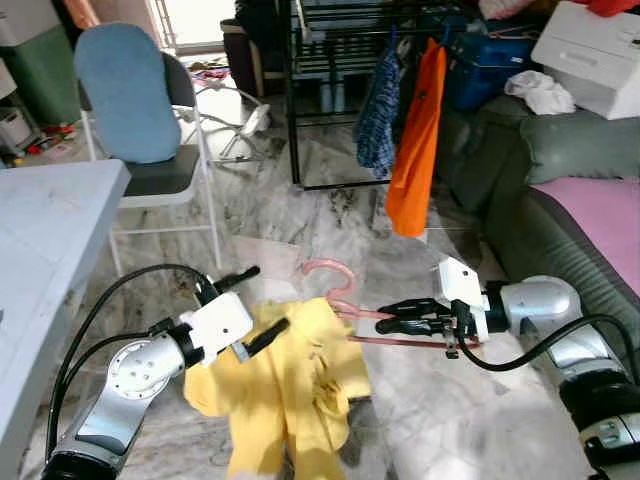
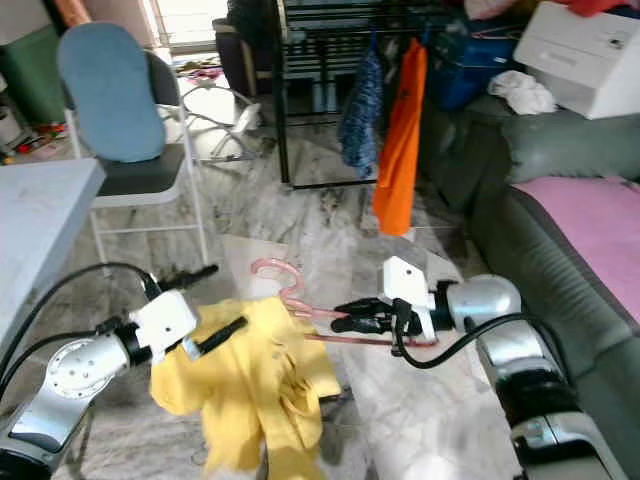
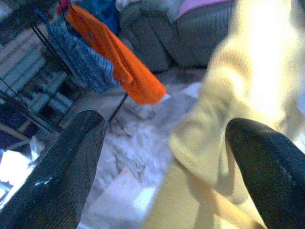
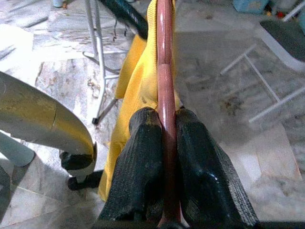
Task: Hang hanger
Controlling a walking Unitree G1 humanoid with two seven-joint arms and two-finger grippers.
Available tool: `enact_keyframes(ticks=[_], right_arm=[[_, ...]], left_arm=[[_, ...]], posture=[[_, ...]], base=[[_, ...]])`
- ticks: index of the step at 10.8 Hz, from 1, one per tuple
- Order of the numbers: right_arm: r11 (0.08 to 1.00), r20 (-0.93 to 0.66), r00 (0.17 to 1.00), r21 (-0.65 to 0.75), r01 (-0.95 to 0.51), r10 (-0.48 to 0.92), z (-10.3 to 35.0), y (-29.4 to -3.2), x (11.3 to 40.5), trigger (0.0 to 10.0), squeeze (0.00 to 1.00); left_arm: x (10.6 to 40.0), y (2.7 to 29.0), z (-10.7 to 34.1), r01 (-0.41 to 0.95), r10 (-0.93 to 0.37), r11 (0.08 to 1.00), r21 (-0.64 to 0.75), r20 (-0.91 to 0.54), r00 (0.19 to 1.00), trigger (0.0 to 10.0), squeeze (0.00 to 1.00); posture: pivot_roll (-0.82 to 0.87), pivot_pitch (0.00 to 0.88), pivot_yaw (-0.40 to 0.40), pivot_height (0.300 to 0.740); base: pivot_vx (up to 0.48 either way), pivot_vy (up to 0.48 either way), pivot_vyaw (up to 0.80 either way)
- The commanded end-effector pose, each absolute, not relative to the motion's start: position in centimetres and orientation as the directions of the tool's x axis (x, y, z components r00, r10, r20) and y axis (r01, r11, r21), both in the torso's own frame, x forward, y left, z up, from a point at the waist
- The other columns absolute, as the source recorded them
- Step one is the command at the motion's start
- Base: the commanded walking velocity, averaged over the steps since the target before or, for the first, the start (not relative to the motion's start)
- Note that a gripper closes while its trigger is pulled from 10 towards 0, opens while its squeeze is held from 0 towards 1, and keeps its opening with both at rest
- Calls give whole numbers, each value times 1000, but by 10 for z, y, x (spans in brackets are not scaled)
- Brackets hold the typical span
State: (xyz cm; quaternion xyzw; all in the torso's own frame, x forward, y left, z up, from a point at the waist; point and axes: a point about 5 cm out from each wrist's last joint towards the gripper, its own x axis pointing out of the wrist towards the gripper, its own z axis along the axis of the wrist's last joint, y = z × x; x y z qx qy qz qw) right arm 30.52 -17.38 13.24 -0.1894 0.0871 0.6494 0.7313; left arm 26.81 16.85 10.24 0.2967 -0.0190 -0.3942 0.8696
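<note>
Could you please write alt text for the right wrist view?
The right pincer is shut on a pink hanger, whose bar runs straight away from the camera with a yellow shirt draped over it. Marble floor lies beneath.

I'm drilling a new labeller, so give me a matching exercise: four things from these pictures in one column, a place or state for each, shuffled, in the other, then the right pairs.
Things:
1. pink hanger
2. yellow garment
3. orange garment
4. left gripper

Places or states:
A. hanging on the black rack
B. open, its fingers at the yellow cloth's edge
C. clamped between the right gripper's fingers
D. draped on the pink hanger, above the floor

Pairs: 1-C, 2-D, 3-A, 4-B
</note>
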Motion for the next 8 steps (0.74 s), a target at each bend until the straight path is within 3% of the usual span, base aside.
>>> enact_keyframes(ticks=[1,4,5,6,7,8], right_arm=[[38,-346,107,-199,-979,932,143,-171,308,10000,0],[57,-303,122,-216,-975,945,143,-167,308,10000,0],[63,-292,127,-219,-974,948,142,-165,307,10000,0],[63,-288,127,-221,-973,949,140,-164,306,10000,0],[65,-284,127,-220,-973,950,140,-163,306,10000,0],[66,-282,129,-221,-973,951,140,-163,306,10000,0]], left_arm=[[269,174,101,700,-705,471,537,-247,664,10000,1000],[279,189,106,702,-696,451,551,-275,663,10000,1000],[279,192,107,733,-715,424,532,-300,631,8353,1000],[280,193,107,780,-749,387,491,-326,577,0,118],[280,192,105,804,-761,362,472,-348,547,0,0],[280,192,104,820,-767,328,469,-374,521,0,0]], posture=[[-38,0,17,740],[-36,0,21,740],[-36,2,27,740],[-38,2,31,740],[-39,1,32,740],[-41,0,33,740]], base=[[0,0,0],[0,0,0],[0,0,0],[0,0,0],[0,0,0],[0,0,0]])
